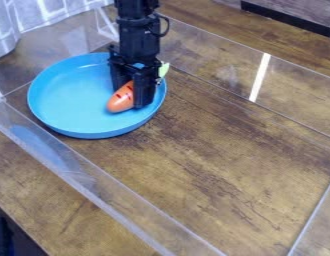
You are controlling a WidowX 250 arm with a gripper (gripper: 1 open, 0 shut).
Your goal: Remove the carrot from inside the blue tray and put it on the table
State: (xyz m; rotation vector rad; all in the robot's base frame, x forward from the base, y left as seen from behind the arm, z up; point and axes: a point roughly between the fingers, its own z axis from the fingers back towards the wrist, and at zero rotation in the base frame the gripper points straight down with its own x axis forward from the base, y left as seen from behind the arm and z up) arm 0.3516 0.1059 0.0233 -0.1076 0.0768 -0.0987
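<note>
Bare wooden counter (221, 170) up front — plenty of room to set down. Behind it the blue tray (68, 105), carrot (120, 99) inside near its right rim, the fingers (136, 92) clamped down on it. Grasp made, I'd say — next comes a lift clear of the rim.

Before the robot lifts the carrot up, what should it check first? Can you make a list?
1. Gripper shut on the carrot: ok, the jaws are closed around it.
2. Carrot still inside the blue tray: ok, not lifted out yet.
3. Gripper pointing straight down: ok.
4. Bare table to the right of the tray for setting it down: ok.
5. Grip firm enough not to slip: cannot tell.
6. Green top free of the tray rim: cannot tell, too small.
</note>
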